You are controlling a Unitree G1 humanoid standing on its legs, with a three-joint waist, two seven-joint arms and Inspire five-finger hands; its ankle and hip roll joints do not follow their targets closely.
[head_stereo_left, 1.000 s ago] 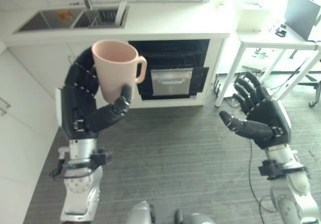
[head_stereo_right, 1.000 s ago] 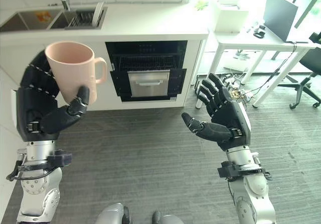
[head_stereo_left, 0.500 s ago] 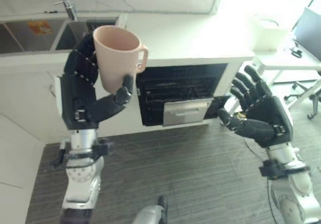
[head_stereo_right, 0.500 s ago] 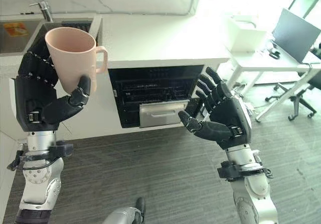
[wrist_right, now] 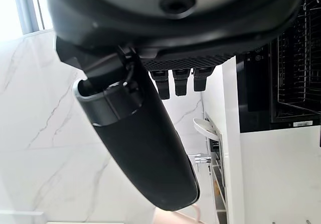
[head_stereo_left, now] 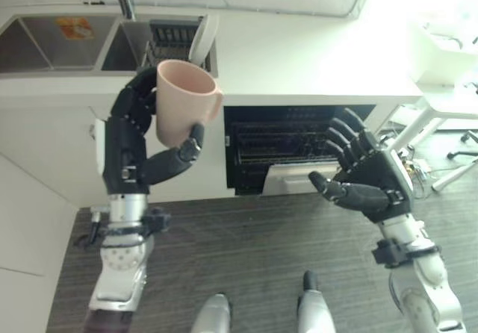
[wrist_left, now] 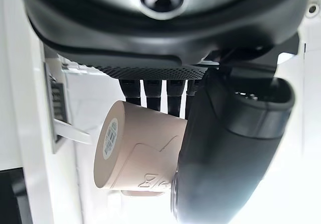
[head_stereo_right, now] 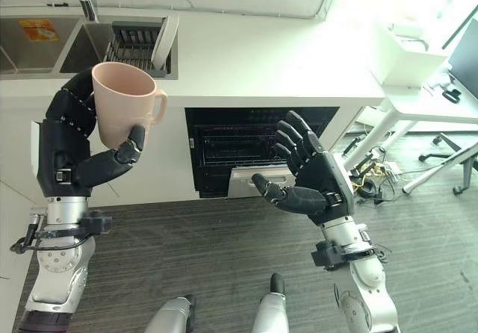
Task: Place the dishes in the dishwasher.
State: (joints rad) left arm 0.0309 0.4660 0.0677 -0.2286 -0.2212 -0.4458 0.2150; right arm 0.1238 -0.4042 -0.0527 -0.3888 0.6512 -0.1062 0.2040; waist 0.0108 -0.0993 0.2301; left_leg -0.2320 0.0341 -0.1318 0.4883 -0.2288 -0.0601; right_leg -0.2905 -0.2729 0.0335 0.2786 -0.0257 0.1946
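Mug (head_stereo_left: 184, 99) is a soft pale pink, the hand holding it is black. Worktop (head_stereo_left: 314, 57) is plain white, dishwasher (head_stereo_left: 291, 142) inside is black, floor (head_stereo_left: 254, 251) is grey with thin stripes.

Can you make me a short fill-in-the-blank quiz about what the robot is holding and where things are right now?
1. The left hand holds a pink ____.
2. The right hand is open and holds ____.
3. The open dishwasher sits under the white ____.
4. A white plate stands in the rack in the ____.

Missing words: mug; nothing; counter; sink
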